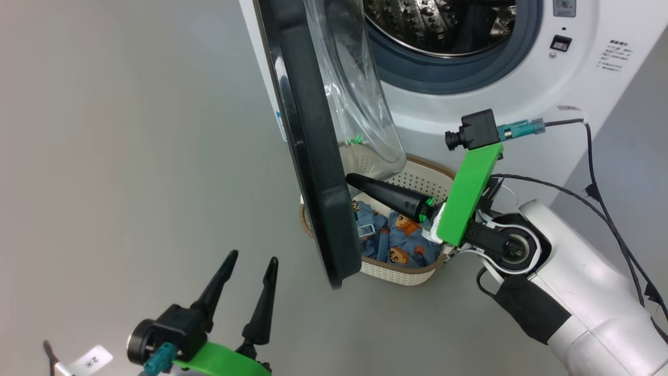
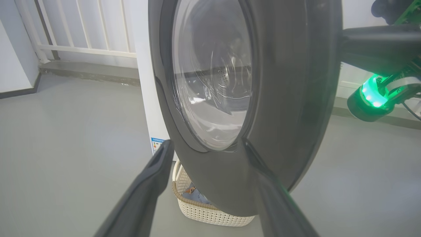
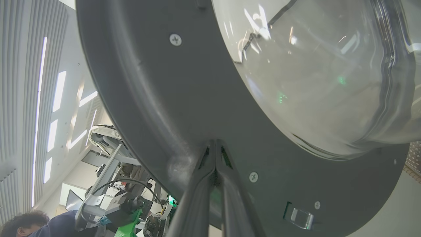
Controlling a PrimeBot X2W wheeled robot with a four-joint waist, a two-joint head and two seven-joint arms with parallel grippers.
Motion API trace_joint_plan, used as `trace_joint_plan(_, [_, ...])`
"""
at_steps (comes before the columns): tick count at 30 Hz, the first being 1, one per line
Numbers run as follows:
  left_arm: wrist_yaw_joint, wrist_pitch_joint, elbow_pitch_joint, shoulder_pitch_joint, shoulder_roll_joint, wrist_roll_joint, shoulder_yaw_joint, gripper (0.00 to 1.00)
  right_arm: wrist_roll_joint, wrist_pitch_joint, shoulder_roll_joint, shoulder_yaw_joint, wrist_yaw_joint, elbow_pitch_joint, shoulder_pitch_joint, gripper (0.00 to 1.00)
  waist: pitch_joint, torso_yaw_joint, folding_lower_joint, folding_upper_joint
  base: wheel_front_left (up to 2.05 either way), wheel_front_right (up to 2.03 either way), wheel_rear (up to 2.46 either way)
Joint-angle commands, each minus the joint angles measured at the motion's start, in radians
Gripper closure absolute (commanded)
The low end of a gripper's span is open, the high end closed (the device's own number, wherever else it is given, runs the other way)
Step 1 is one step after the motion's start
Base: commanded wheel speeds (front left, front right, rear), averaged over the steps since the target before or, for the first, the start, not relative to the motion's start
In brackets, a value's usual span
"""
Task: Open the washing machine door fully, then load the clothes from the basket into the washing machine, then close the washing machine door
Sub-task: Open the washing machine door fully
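Observation:
The washing machine (image 1: 469, 107) stands at the upper right with its steel drum (image 1: 438, 23) showing. The washing machine door (image 1: 308, 141) hangs partly open, edge-on to my head view, its glass bowl (image 1: 360, 99) facing the drum. My right gripper (image 1: 352, 181) is shut, and its tips (image 3: 215, 144) rest against the door's inner black rim (image 3: 164, 108). Below the door stands the basket (image 1: 412, 274) with the light-blue clothes (image 1: 399, 237) inside. My left gripper (image 1: 253, 258) is open with nothing in it, on the door's outer side (image 2: 289, 98) and apart from it.
Grey floor (image 1: 130, 130) spreads to the left of the door. A white railing (image 2: 82, 39) runs behind the machine. A latch (image 3: 299, 217) sits on the door's inner rim. A person's head (image 3: 19, 223) appears low in the right wrist view.

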State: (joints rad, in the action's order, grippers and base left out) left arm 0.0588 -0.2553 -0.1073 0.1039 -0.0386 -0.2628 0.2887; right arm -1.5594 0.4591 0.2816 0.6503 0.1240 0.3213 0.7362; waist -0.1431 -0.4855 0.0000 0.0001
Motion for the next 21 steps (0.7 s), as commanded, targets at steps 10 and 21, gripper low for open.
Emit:
trace_joint_plan(10, [0.023,-0.006,0.006,-0.004,-0.012,0.023,-0.088,0.00,0.046,-0.105,0.050,0.023,0.007,-0.005,-0.064,0.00,0.035,0.068,0.0000,-0.0001,0.00,0.00,0.00])
trace_joint_plan(21, [0.053,-0.006,0.000,-0.035,-0.012,0.044,-0.152,0.00,0.033,-0.256,0.185,0.004,0.007,-0.049,-0.256,0.00,0.070,0.157,0.0000,-0.0001,0.00,0.00,0.00])
